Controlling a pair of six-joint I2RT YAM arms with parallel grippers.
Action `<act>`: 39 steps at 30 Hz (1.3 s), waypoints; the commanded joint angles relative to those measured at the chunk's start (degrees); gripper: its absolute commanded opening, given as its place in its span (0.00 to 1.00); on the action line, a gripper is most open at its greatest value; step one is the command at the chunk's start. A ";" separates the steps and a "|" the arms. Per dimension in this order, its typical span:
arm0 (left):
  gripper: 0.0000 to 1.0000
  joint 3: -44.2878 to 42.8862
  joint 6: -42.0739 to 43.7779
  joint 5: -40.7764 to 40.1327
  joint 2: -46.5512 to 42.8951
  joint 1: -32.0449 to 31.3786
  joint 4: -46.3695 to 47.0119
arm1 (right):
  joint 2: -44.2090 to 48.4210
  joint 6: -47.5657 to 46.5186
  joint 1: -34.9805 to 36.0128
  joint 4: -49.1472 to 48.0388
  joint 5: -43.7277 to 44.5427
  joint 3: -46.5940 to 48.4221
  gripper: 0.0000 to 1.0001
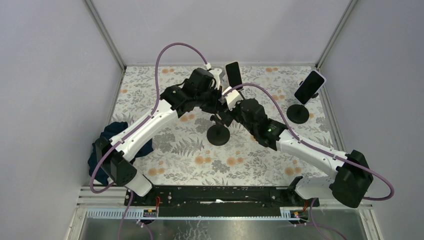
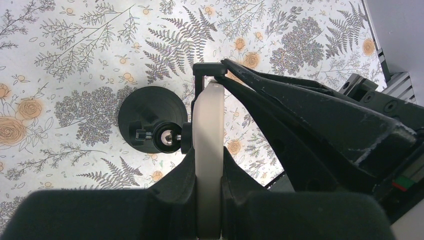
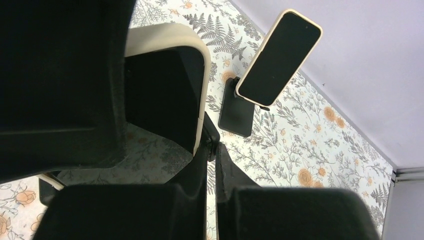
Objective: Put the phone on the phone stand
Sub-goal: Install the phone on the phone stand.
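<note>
From above, the two wrists hide most of the phone (image 1: 230,98), leaving only a cream sliver in view. The left pincer (image 2: 208,167) clamps it front and back. Seen edge-on, its long axis runs from the fingers to the hooked cradle of the stand (image 2: 150,120) at mid-surface. Its dark screen faces the closed right pincer (image 3: 213,147).

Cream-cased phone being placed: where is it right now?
In the left wrist view, the cream-cased phone is mid-table, held edge-on in the left gripper's fingers, right beside the black round-base phone stand.
</note>
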State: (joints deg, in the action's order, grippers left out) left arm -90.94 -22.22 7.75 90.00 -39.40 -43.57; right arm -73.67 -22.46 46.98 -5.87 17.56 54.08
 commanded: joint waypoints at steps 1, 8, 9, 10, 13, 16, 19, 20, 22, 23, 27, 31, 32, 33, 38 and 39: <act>0.00 2.81 1.91 -10.84 4.21 1.18 -12.15 | 1.59 -1.23 2.57 -0.83 2.13 -2.05 0.00; 0.00 2.25 1.74 -10.66 4.47 1.17 -12.11 | 1.86 -1.92 4.75 -2.24 4.16 -4.06 0.00; 0.00 2.25 1.66 -10.65 4.43 1.17 -12.07 | 1.86 -1.89 4.94 -2.25 4.22 -4.15 0.00; 0.00 2.31 1.65 -10.65 4.34 1.16 -12.00 | 1.79 -1.78 5.16 -2.22 4.23 -4.12 0.00; 0.00 2.51 1.65 -10.76 4.22 1.17 -11.89 | 1.77 -1.35 5.70 -1.53 3.77 -3.95 0.00; 0.00 2.58 1.69 -10.82 4.35 1.27 -11.84 | 1.84 -0.57 5.75 -0.16 2.72 -3.28 0.00; 0.00 2.61 1.74 -10.81 4.32 1.25 -11.52 | 2.01 0.35 5.73 0.87 2.04 -2.62 0.00; 0.00 2.63 1.75 -10.78 4.31 1.25 -11.46 | 2.03 0.87 5.71 1.45 1.39 -2.39 0.00; 0.00 2.61 1.83 -10.91 4.23 1.26 -11.45 | 2.00 1.81 5.75 2.44 0.30 -1.96 0.00; 0.00 2.62 1.90 -10.91 4.26 1.25 -11.47 | 1.89 2.18 5.75 2.86 -0.07 -1.70 0.00; 0.00 2.92 2.09 -11.00 3.92 1.42 -11.45 | 1.56 2.59 5.74 3.19 -0.60 -1.15 0.00; 0.00 3.08 2.43 -11.08 3.98 1.75 -11.38 | 0.67 2.23 5.74 1.92 1.69 -0.93 0.00; 0.00 3.17 2.57 -11.15 3.98 1.82 -11.34 | 0.49 2.29 5.71 1.71 2.12 -0.79 0.00; 0.00 3.27 2.80 -11.29 3.97 1.91 -11.21 | 0.32 2.59 5.71 1.77 2.25 -0.62 0.00; 0.00 4.11 4.07 -11.15 3.96 2.41 -10.64 | -0.35 5.22 5.74 1.64 1.46 -0.45 0.00; 0.00 4.39 4.37 -11.09 3.84 2.58 -10.34 | -0.50 5.67 5.74 1.45 1.69 -0.39 0.00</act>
State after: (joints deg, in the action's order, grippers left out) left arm -91.11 -22.15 7.77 89.91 -39.53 -44.58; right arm -73.25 -19.40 50.04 -8.01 23.16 52.34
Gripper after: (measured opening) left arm 0.199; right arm 0.041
